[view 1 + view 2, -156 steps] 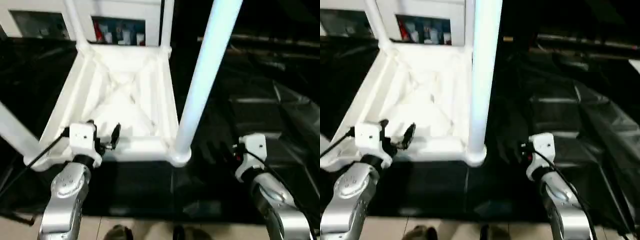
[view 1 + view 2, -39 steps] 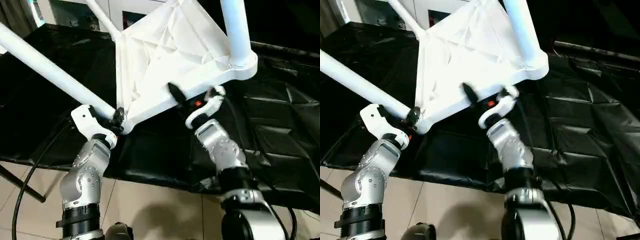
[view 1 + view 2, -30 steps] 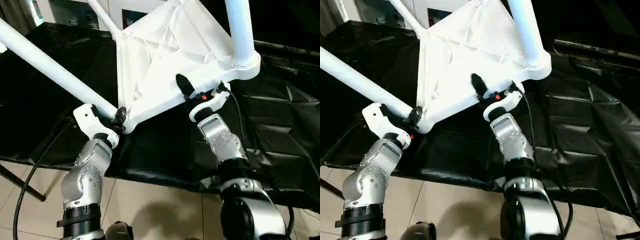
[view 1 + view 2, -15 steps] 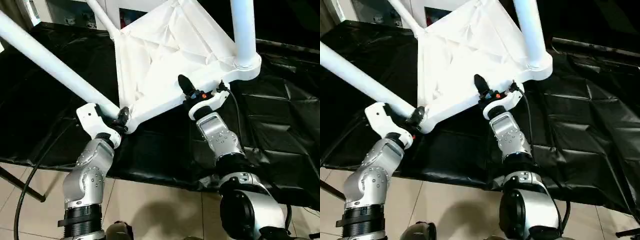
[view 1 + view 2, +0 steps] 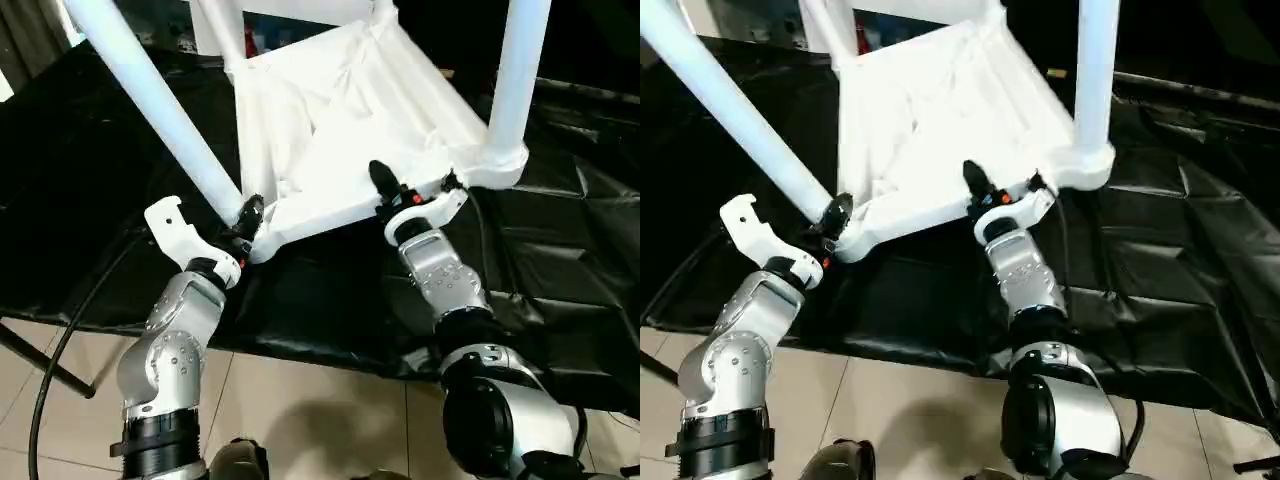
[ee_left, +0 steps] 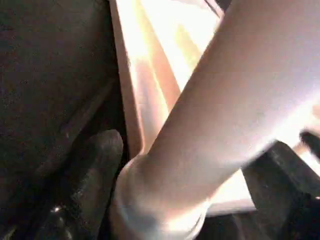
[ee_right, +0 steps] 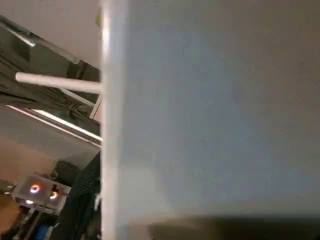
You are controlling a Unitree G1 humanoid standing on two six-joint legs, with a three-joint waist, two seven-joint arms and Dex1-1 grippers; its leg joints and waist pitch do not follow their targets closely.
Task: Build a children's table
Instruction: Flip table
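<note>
- The left gripper [image 5: 247, 215] sits at the near-left corner socket of the children's table [image 5: 340, 130], one black finger on either side of the base of the leg [image 5: 150, 105]. In the left wrist view its fingers [image 6: 97, 165] flank the tube with slack showing, so I judge it open around the leg rather than clamped.
- The right gripper [image 5: 385, 190] is at about 3 o'clock from the left one, on the near rim of the tabletop. One finger rises over the rim; the other is hidden, so how tightly it pinches I cannot tell. It looks placed to steady that edge.
- The children's table lies upside down and tilted, its ribbed underside towards the camera, resting on the black-draped table [image 5: 560, 280].
- A second leg [image 5: 515, 80] stands in the corner socket at about 2 o'clock from the right gripper; two more rise at the far corners, towards 12 o'clock.
- With all four legs seated, the build appears nearly done; turning it upright seems to remain.
</note>
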